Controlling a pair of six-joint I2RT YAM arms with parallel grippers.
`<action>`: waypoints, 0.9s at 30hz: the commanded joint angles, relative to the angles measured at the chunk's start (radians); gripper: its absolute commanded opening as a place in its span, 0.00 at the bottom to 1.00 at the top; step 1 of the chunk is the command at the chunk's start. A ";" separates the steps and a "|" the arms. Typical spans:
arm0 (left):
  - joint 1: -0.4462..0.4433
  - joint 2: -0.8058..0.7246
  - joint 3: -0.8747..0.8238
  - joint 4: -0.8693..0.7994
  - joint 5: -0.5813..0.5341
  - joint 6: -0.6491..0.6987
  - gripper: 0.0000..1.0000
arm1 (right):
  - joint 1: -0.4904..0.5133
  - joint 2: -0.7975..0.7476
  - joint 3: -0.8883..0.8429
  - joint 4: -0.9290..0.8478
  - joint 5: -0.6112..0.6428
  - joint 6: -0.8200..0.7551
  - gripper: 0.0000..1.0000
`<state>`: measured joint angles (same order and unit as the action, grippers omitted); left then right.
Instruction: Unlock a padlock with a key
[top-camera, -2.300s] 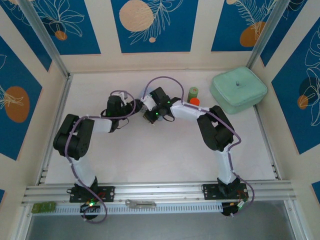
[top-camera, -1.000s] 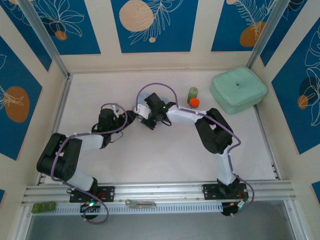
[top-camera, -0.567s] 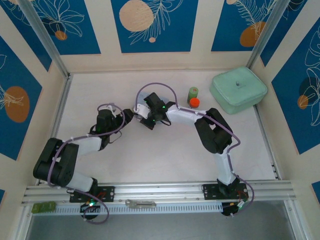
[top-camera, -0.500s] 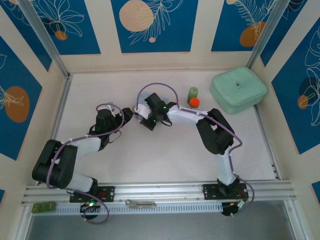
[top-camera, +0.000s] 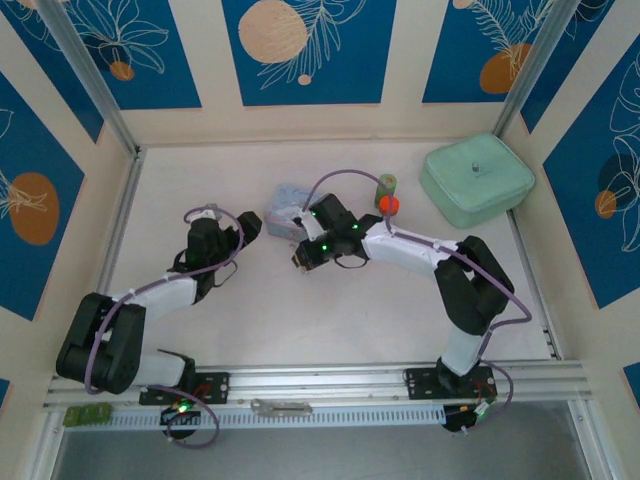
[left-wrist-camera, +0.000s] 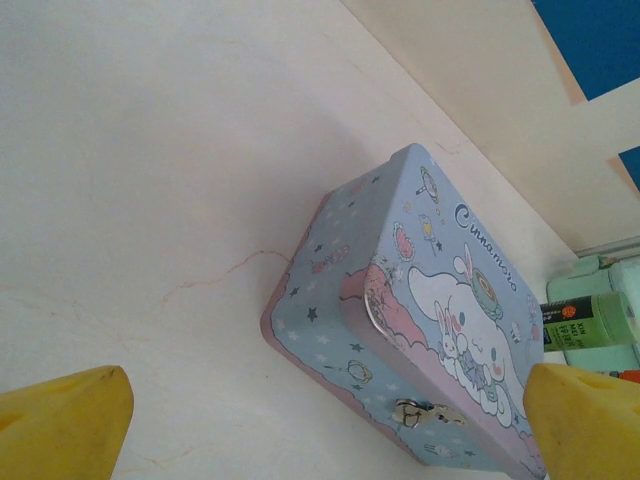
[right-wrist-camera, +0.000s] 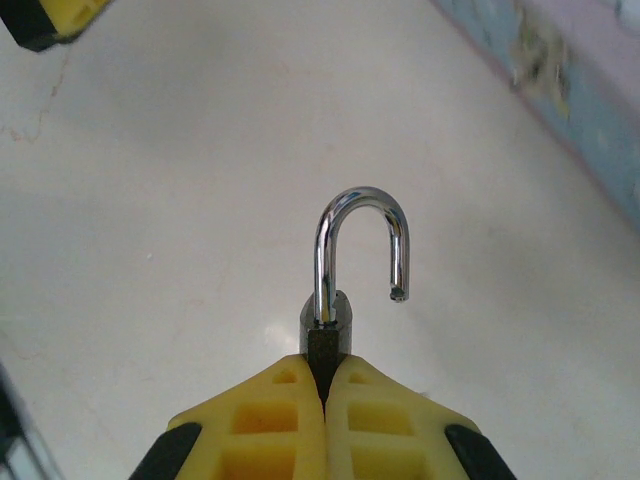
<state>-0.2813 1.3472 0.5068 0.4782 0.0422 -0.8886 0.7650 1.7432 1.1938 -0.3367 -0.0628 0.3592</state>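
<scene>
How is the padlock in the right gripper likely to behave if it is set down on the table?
The padlock looks like rigid metal, likely heavy for its size. Its shackle stands open on one leg, so it may swing when handled. The right gripper pinches only the narrow body; it could slip.

Robot lab test cell, a boxed-in tabletop booth that I'm driving from afar.
I'm looking down at a white table (top-camera: 330, 320) that's sitting inside blue-and-cream printed panels (top-camera: 300, 50) held by aluminium posts (top-camera: 85, 75). I'm seeing the left arm (top-camera: 150, 295) and right arm (top-camera: 470, 290) trailing purple cables, with their bases bolted to a slotted aluminium rail (top-camera: 320, 380) at the near edge. Staged props are lying around: a cartoon tin (left-wrist-camera: 420, 330), a pale green case (top-camera: 477, 180) and a small green bottle (top-camera: 386, 185).
</scene>
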 joint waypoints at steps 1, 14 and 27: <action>0.012 0.002 0.024 0.008 0.001 0.004 1.00 | 0.049 -0.042 -0.031 -0.053 0.023 0.196 0.00; 0.011 -0.029 0.006 0.009 -0.001 -0.006 1.00 | 0.096 0.001 -0.133 0.046 0.025 0.365 0.00; 0.013 -0.059 -0.016 -0.006 -0.025 0.005 0.99 | 0.053 0.047 -0.145 0.047 0.057 0.377 0.07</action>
<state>-0.2813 1.3056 0.5018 0.4774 0.0387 -0.8917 0.8223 1.7737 1.0527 -0.2962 -0.0204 0.7246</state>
